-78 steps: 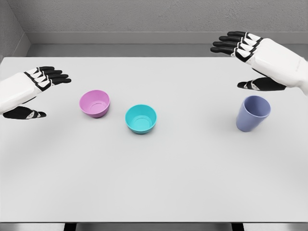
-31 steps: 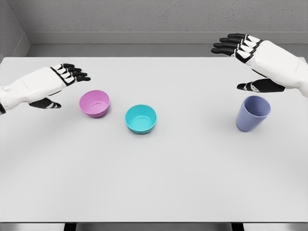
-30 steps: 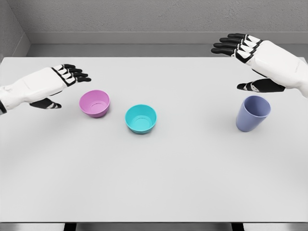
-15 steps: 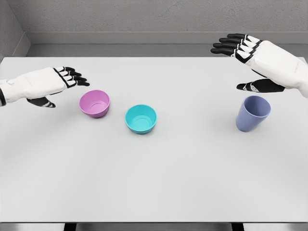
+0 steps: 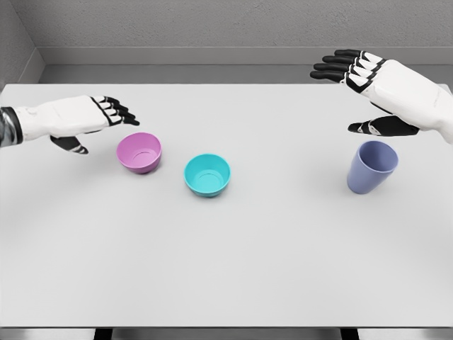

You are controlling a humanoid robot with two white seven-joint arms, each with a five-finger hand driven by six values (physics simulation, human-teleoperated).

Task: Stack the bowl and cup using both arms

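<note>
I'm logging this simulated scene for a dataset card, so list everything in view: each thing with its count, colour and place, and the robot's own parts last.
pink bowl: 1, pink, upright on the left part of the table, nothing in it.
teal bowl: 1, teal, upright, right of the pink bowl and nearer the camera, apart from it.
cup: 1, lavender blue, on the right part of the table, mouth up.
table: 1, light grey, fills most of the view.
wall: 1, grey, behind the table.
left hand: 1, white with black fingers, open, just left of and above the pink bowl, holding nothing.
right hand: 1, white with black fingers, open, above and behind the cup, holding nothing.
</note>
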